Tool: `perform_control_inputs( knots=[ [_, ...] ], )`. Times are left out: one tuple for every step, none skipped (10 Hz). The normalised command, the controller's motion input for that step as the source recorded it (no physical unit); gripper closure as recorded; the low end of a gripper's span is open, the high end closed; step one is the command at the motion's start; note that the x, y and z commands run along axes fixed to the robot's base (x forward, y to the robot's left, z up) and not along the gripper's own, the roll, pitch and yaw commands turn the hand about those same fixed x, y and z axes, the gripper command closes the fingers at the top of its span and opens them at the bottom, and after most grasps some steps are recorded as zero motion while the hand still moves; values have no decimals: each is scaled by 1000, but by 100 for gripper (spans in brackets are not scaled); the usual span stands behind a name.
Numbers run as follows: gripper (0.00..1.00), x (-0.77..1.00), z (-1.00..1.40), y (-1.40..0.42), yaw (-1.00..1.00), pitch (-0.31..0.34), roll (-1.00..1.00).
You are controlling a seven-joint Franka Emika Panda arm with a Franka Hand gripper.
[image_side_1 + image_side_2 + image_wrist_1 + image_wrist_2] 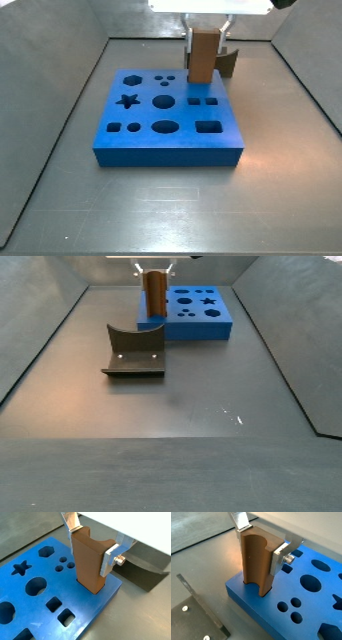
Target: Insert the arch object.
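The arch object (90,562) is a tall brown wooden column with a curved groove down one side (256,562). It stands upright with its lower end in a cut-out at a corner of the blue board (80,612). My gripper (90,544) is shut on its upper end, one silver finger (109,559) on each flat side. The same grip shows in a wrist view (260,542). In both side views the column (203,55) (156,296) rises well above the board (174,150) (201,328) under the gripper (207,28) (155,270).
The board has several other cut-outs, among them a star (20,567), a hexagon (45,551) and circles. The dark fixture (134,351) stands on the grey floor beside the board's corner (143,572) (198,612) (227,62). Grey walls ring the floor.
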Motion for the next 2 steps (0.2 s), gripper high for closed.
perform_control_inputs(
  knots=[
    [100, 20, -23, 80, 0, 0, -106],
    [100, 0, 0, 0, 0, 0, -27]
  ],
)
